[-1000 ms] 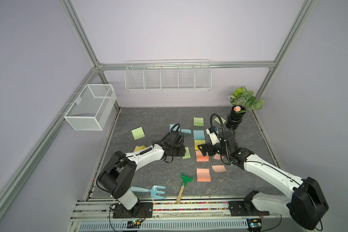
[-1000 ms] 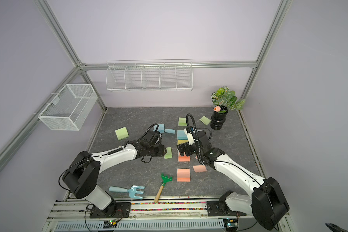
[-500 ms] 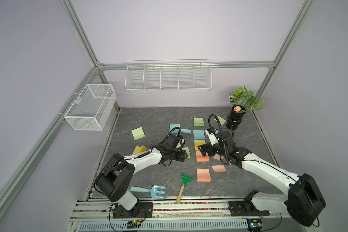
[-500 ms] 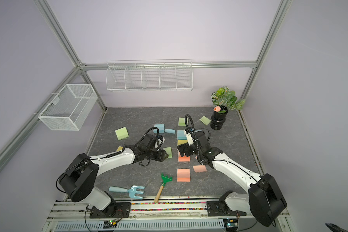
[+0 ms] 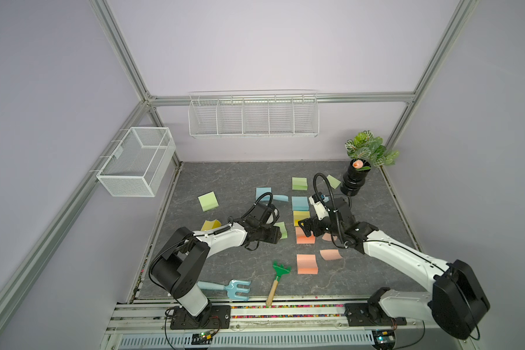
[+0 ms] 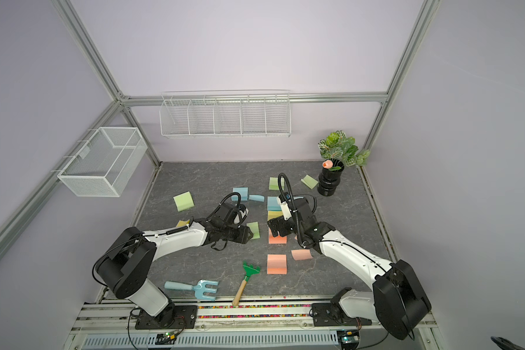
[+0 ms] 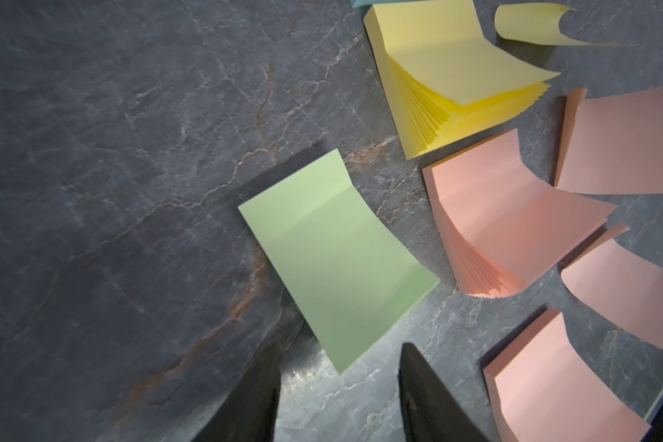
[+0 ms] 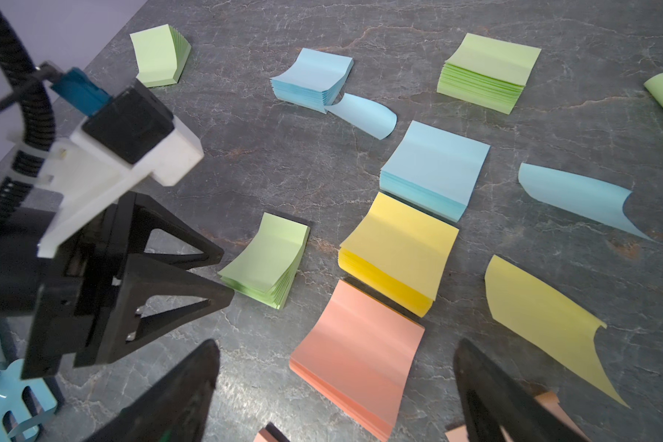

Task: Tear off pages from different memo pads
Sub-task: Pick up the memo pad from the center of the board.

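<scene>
**Both pincers open over the pads, neither holding anything**

The green memo pad [image 7: 337, 260] lies on the grey table [image 5: 225, 181] with its top sheets bowed up. It sits right off the tips of the left pincer [image 7: 340, 348]. From where I stand I cannot tell whether the tips touch its near corner. That pincer is about half open, with nothing between its fingers.

Beyond the green pad, farther from the left pincer, a yellow memo pad [image 7: 456, 72] and a salmon memo pad [image 7: 510, 218] sit side by side. Both are fanned up along one edge.

The right pincer [image 8: 337, 344] hangs over that salmon pad with its fingers spread wide, one on either side, and it grips nothing. Ahead of it the salmon pad, the yellow pad and a blue memo pad [image 8: 433, 168] run on in a close row.

On the side of that row away from the left pincer lie loose, curled pages: a yellow page [image 8: 544, 321] and a blue page [image 8: 575, 195]. Two salmon pages [image 7: 617, 145] rest near the right pincer.

Behind both pincers, toward the arm bases, are a blue hand fork [image 5: 225, 288] and a green rake [image 5: 278, 278]. A potted plant [image 5: 355, 181] stands in the far corner past the right pincer.
</scene>
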